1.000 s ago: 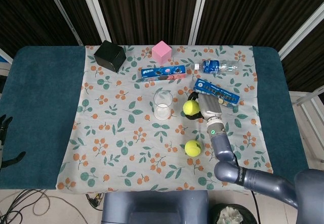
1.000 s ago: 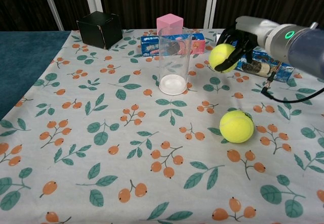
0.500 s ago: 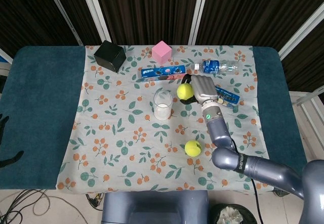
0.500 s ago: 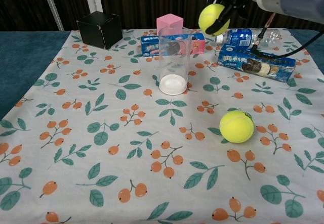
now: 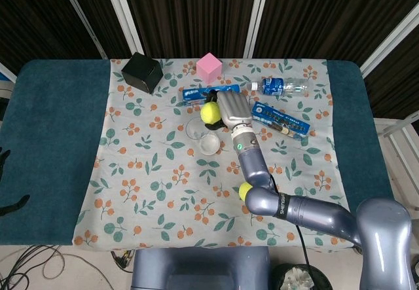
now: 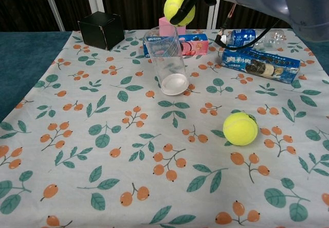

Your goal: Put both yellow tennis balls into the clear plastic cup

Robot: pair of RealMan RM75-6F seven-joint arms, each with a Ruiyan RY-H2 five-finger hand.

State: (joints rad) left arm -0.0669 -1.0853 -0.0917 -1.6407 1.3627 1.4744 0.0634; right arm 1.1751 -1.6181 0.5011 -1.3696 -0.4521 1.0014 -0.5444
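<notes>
The table (image 5: 59, 139) is teal under a white cloth (image 6: 77, 151) printed with green leaves and orange berries, carrying two yellow tennis balls (image 6: 240, 128), a clear cup (image 6: 167, 60), a black box (image 5: 142, 72), a pink cube (image 5: 209, 67) and blue biscuit packs (image 6: 259, 66).

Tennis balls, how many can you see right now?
2. One tennis ball is held up in the right hand, above the clear cup. The other tennis ball lies on the tablecloth nearer the robot. Neither is in the cup yet.

Fuzzy felt ball (image 6: 179, 8), clear glossy plastic cup (image 6: 167, 60).
</notes>
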